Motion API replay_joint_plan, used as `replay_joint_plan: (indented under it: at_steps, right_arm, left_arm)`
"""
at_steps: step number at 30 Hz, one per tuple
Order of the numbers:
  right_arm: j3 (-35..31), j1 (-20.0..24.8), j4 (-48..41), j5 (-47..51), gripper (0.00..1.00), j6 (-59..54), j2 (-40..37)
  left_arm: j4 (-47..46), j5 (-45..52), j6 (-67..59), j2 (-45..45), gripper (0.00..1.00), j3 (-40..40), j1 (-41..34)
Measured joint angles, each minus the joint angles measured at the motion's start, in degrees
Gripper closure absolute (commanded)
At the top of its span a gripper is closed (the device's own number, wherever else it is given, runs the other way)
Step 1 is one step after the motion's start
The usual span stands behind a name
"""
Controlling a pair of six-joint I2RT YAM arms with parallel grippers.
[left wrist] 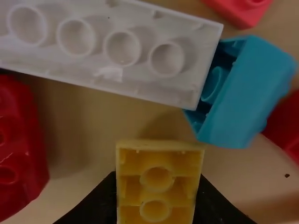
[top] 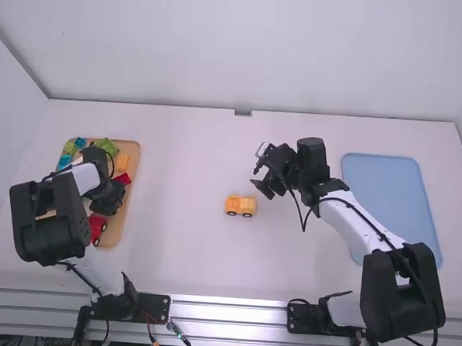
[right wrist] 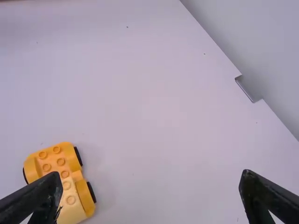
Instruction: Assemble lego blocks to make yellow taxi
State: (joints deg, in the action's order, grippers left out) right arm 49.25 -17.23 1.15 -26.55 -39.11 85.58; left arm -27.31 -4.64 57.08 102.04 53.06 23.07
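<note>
In the high view my left gripper [top: 107,200] is low over the wooden tray of loose blocks. The left wrist view has the left gripper [left wrist: 156,205] shut on a yellow block [left wrist: 157,179], whose hollow underside faces the camera. My right gripper [top: 264,186] hangs over the table beside the yellow-orange car base [top: 240,205], which rests on its wheels near the middle. Seen from the right wrist, the right gripper [right wrist: 151,193] is wide open with nothing between its fingers, and the car base [right wrist: 63,182] lies partly behind one finger.
Around the held block lie a long white block [left wrist: 117,51], a blue block [left wrist: 247,93] and a red block [left wrist: 16,144]. The wooden tray [top: 128,222] also holds green blocks and a red wheeled piece [top: 97,226]. A blue tray [top: 393,189] stands at the right.
</note>
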Motion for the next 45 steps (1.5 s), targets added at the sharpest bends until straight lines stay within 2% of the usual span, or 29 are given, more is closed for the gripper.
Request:
replay_joint_plan:
  at_steps: [9,15,17,18,19,26,28,35,41,45]
  right_arm:
    - [0.0,0.2,0.0,-0.1,0.01,0.0,0.0]
    - [0.0,1.2,0.0,-0.1,0.01,0.0,0.0]
    - [0.0,1.2,0.1,-0.1,0.01,0.1,0.0]
    - [0.0,1.2,0.1,-0.1,0.01,0.0,0.0]
    - [0.0,0.9,0.1,-0.1,0.01,0.1,0.0]
    - [0.0,-2.0,1.4,-0.1,0.01,0.7,0.0]
    - [0.0,-2.6,3.4,-0.2,0.01,2.8,0.0]
    - [0.0,-2.6,8.7,-0.3,0.01,13.6,0.0]
    - [0.0,-2.1,11.7,-4.7,0.01,21.0,0.0]
    - [0.0,0.4,13.8,-12.5,0.01,24.7,0.0]
  left_arm:
    - [-1.9,0.1,0.0,0.0,0.81,0.3,0.0]
    - [-5.3,0.5,0.0,0.0,0.83,1.6,0.0]
    - [-7.1,0.5,0.0,0.0,0.88,3.1,0.0]
    - [-7.6,0.5,-0.1,0.0,0.97,3.5,0.0]
    - [-9.6,0.5,-0.1,0.0,0.98,5.4,0.0]
    - [-19.1,0.5,-0.4,0.0,0.99,15.5,0.0]
    - [-19.1,0.7,-1.8,0.0,0.99,17.1,0.0]
    - [-11.2,5.6,-12.8,-2.4,0.99,18.1,-2.0]
    - [0.7,11.2,-26.2,-13.3,0.98,11.8,-11.2]
    - [6.4,20.2,-38.6,-17.9,0.99,8.7,-19.5]
